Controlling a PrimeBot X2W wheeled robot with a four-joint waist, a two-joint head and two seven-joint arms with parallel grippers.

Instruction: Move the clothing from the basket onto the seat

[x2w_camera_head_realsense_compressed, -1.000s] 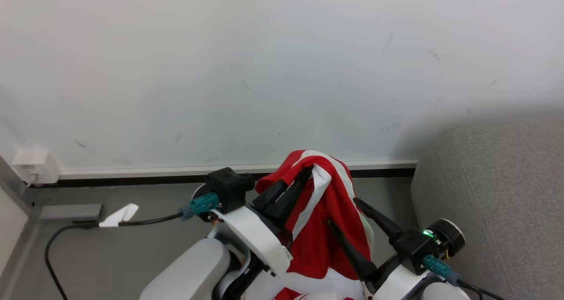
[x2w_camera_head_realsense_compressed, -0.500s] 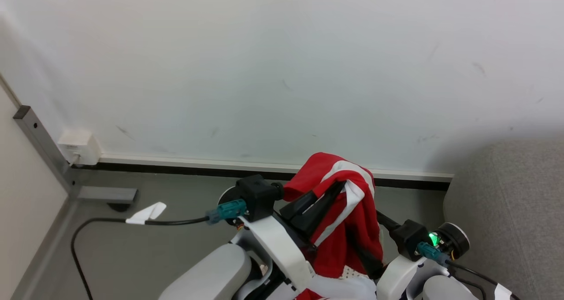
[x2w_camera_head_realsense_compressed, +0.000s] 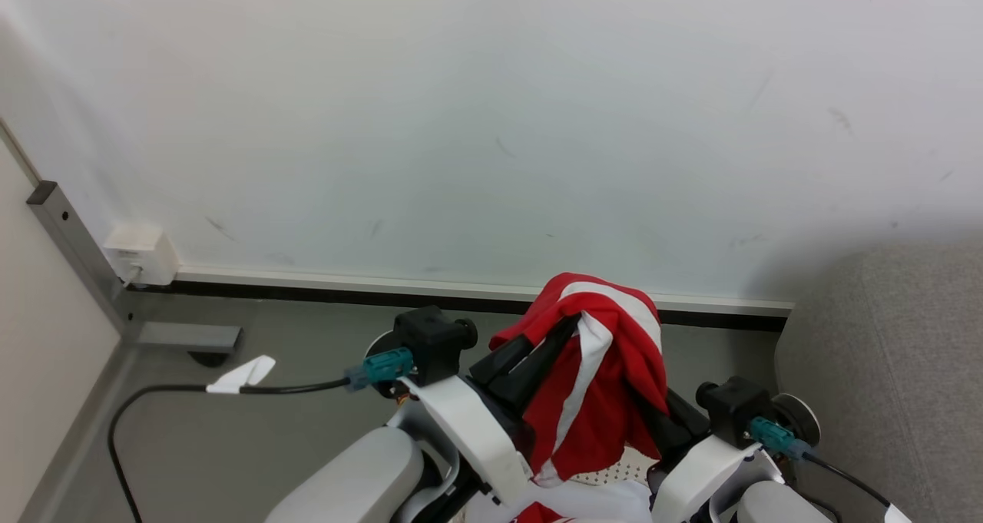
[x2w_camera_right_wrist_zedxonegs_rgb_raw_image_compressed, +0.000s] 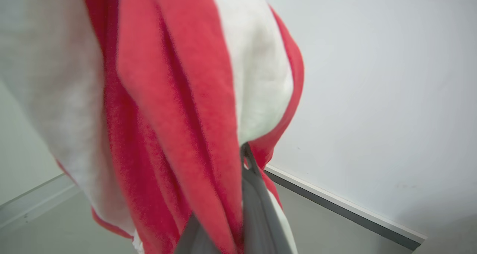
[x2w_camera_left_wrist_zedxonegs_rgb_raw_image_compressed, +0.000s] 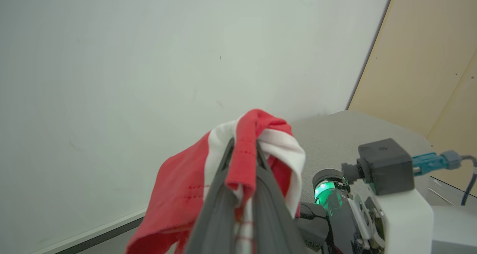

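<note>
Grey floor below the white wall, a black cable across it, grey sofa at right.

Plain off-white wall, lightly scuffed. White skirting strip over a black line at its foot. Matte grey floor. Small white wall box beside a slanted grey metal post; beige panel left of that. Soft, even light.

The clothing is a bright red piece with broad white stripes, bunched up and hanging in loose folds off the floor. It's left of the seat, a grey fabric sofa with a rounded edge, and not touching it.
</note>
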